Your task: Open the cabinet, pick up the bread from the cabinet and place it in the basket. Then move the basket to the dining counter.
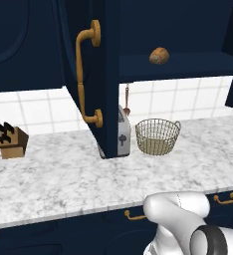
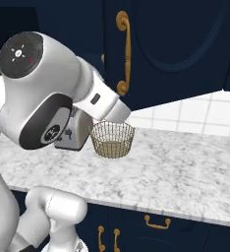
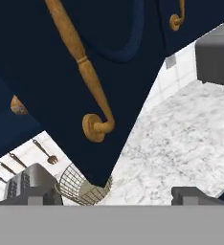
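One door of the cabinet (image 1: 96,74) hangs wide open, its long brass handle (image 3: 83,72) right in front of the hand camera, and there on the shelf (image 1: 178,64) sits the bread (image 1: 159,56), a small golden-brown roll, alone and within plain sight. Below it, the basket (image 1: 158,136) waits on the marbled tabletop (image 1: 63,174), just beside the toaster (image 1: 123,132), and nothing lies in it yet. The end effector (image 3: 115,196) has its two dark tips standing well apart at the bottom of the hand view, nothing between them, close to the door and clear of the handle.

That roll looks light and a bit soft, I'd say: squeeze hard and it dents, squeeze too gently and the rounded crust may roll away. Best to come in level over the shelf and close across its widest middle. The wire basket seems stiff and light; its rim or a side handle looks the place to grip later.
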